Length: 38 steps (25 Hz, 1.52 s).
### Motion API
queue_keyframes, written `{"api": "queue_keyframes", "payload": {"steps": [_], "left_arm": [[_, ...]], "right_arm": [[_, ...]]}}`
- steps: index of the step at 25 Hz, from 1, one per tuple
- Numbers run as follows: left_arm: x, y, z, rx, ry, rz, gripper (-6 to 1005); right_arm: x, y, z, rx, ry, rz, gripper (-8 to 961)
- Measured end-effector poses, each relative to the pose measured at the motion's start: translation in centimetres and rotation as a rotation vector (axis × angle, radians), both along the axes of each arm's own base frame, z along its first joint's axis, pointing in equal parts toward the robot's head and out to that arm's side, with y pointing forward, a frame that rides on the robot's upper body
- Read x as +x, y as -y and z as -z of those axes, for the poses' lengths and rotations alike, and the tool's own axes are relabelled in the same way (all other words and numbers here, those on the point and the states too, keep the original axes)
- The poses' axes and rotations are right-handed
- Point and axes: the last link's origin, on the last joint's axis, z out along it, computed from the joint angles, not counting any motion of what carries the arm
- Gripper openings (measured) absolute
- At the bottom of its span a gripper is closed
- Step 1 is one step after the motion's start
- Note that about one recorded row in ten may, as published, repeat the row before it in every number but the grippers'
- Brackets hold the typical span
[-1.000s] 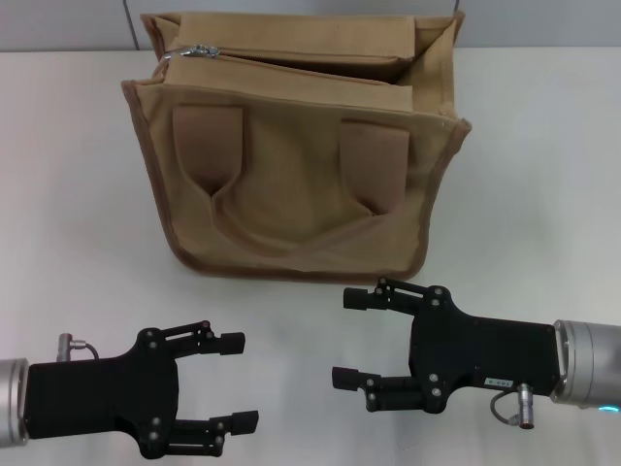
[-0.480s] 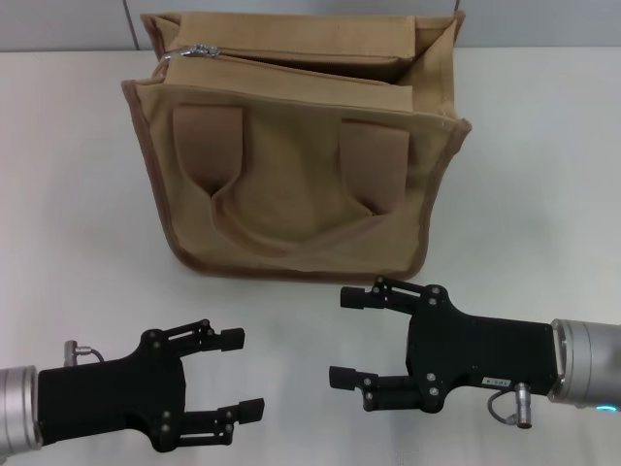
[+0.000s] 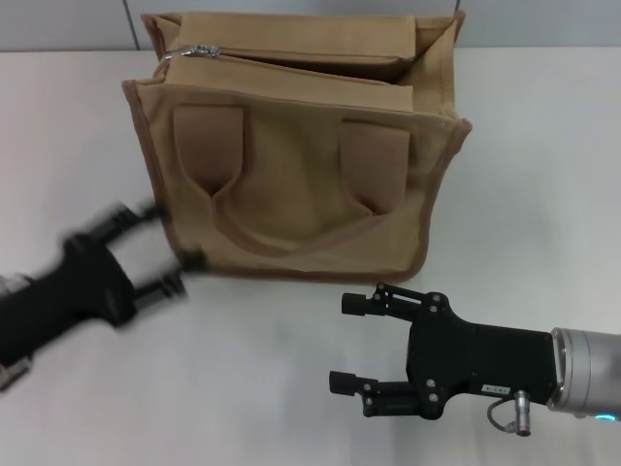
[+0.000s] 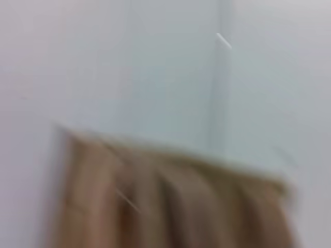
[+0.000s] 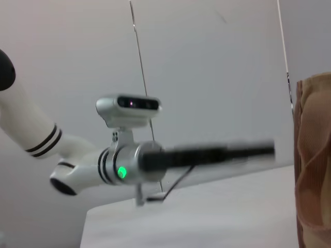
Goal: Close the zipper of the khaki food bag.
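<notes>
Pale, matte white surface (image 3: 543, 175), plain and unmarked, ending at twelve o'clock against a grey panelled wall (image 3: 58, 24). Stood directly on it, from centre toward twelve o'clock: the khaki food bag (image 3: 291, 194), upright on its flat base, strap handles hanging down the near face. Bare white on every other side of the bag, from three o'clock round through six to nine. In the right wrist view, the same white top under the bag's edge.
</notes>
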Motion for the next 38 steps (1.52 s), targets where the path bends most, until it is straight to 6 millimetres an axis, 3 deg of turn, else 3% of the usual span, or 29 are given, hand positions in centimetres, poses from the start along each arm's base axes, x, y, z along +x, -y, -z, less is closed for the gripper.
{"api": "queue_keyframes", "payload": {"steps": [5, 16, 26, 33, 38], "left_arm": [[-0.4, -2.0, -2.2, 0.277, 0.134, -0.125, 808], [0.9, -8.5, -0.6, 0.267, 0.042, -0.229, 801], [1.8, -9.2, -1.0, 0.276, 0.052, -0.194, 795], [0.0, -8.9, -3.8, 0.42, 0.126, -0.28, 790], [-0.2, -9.6, -3.3, 0.395, 0.081, -0.307, 787]], "right_arm": [[0.2, 0.2, 0.0, 0.019, -0.006, -0.001, 823], [0.2, 0.1, 0.0, 0.028, -0.015, 0.016, 823], [0.1, -0.8, -0.2, 0.066, -0.013, 0.039, 823], [0.2, -1.1, -0.2, 0.08, -0.008, 0.05, 824], [0.1, -1.6, -0.2, 0.098, -0.009, 0.061, 824]]}}
